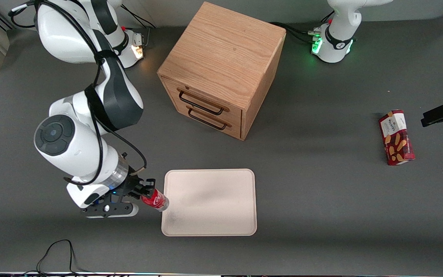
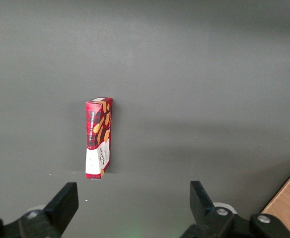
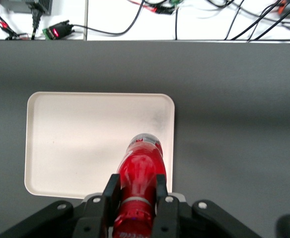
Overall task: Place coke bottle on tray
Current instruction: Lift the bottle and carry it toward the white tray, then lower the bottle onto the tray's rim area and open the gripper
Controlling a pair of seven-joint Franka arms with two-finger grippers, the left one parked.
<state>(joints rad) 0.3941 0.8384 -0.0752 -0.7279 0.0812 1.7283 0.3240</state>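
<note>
My right gripper (image 1: 144, 192) is shut on the coke bottle (image 1: 155, 200), a slim red bottle with white script. It holds the bottle by the neck, tilted, with the clear base pointing at the tray. The bottle hangs just over the tray's edge at the working arm's end. In the right wrist view the bottle (image 3: 141, 171) sits between the two black fingers (image 3: 110, 191), and my gripper (image 3: 135, 191) has the base over the tray (image 3: 85, 139). The cream tray (image 1: 210, 202) lies flat on the table and holds nothing.
A wooden drawer cabinet (image 1: 221, 69) with two black-handled drawers stands farther from the front camera than the tray. A red cookie box (image 1: 396, 137) lies toward the parked arm's end of the table; it also shows in the left wrist view (image 2: 99, 137).
</note>
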